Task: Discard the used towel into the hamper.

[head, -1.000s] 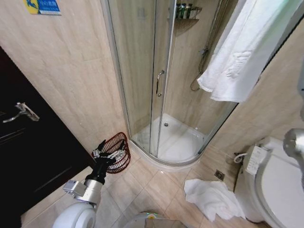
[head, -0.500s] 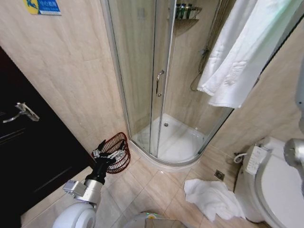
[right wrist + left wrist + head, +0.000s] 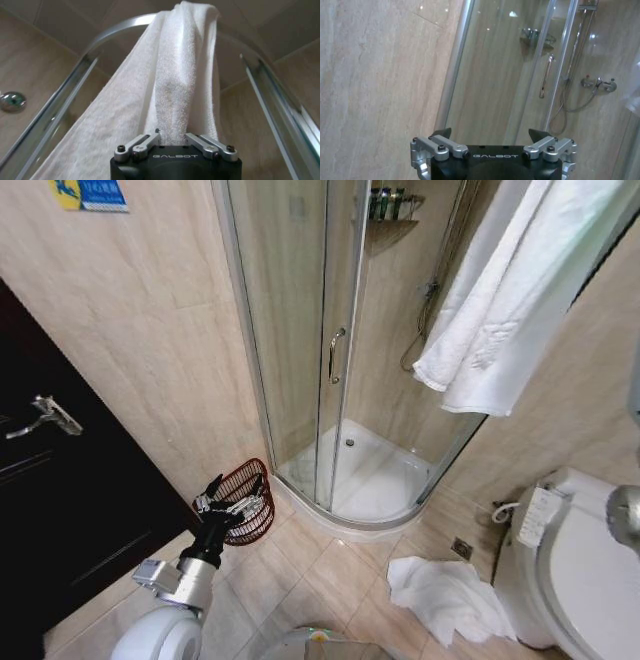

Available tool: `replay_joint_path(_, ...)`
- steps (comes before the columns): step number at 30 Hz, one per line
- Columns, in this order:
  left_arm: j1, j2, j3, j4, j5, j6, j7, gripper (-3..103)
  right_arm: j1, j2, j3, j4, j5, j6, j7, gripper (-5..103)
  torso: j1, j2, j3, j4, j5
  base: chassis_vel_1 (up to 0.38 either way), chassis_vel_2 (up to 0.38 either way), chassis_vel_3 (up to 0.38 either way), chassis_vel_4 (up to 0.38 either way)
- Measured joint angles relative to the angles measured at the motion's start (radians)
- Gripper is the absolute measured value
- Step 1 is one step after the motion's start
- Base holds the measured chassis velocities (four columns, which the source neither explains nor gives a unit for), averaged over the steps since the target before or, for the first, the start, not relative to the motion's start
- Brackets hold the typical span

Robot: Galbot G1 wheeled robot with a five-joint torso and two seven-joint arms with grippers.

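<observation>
Right tool (image 3: 172, 139) is clamped on a white towel (image 3: 500, 300) draped over the shower enclosure's top rail (image 3: 75, 71); fabric is pinched betw. its fingers, w/ the rest hanging down the glass. Left tool (image 3: 230, 498) is held high w/ fingers spread, holding nothing, well above the hamper (image 3: 250, 498), which sits on the floor tiles by the shower base. Another white towel (image 3: 445, 598) lies crumpled on the floor beside the toilet (image 3: 575, 580).

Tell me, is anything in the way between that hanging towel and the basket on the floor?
Partly. The towel, gripped by the right gripper, hangs on the right; the hamper sits low on the left by the shower. The left gripper hovers, open, well above the hamper's rim. Otherwise I see the glass shower enclosure and its base between them.
</observation>
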Motion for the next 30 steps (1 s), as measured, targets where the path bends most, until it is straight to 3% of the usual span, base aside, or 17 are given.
replay_joint_path(12, 0.0, 0.0, 0.0, 0.0, 0.0, 0.0, 0.0, 100, -0.23, -0.112, 0.119, 0.169, 0.048, 0.019, -0.046, 8, 0.0, 0.0, 0.0, -0.0001, -0.0001, 0.0, 0.0, 0.0, 0.0)
replay_joint_path(20, 0.0, 0.0, 0.0, 0.0, 0.0, 0.0, 0.0, 100, -0.566, -0.197, 0.334, 0.36, 0.052, 0.05, -0.069, 8, 0.0, 0.0, 0.0, -0.0001, 0.0004, 0.0, 0.0, 0.0, 0.0)
replay_joint_path(25, 0.0, 0.0, 0.0, 0.0, 0.0, 0.0, 0.0, 100, -0.721, -0.22, 0.396, 0.429, 0.052, 0.086, -0.08, 8, 0.0, 0.0, 0.0, -0.0002, 0.0003, 0.0, 0.0, 0.0, 0.0)
replay_joint_path(30, 0.0, 0.0, 0.0, 0.0, 0.0, 0.0, 0.0, 100, -0.777, -0.217, 0.423, 0.473, 0.049, 0.106, -0.084, 8, 0.0, 0.0, 0.0, 0.0002, -0.0003, 0.0, 0.0, 0.0, 0.0)
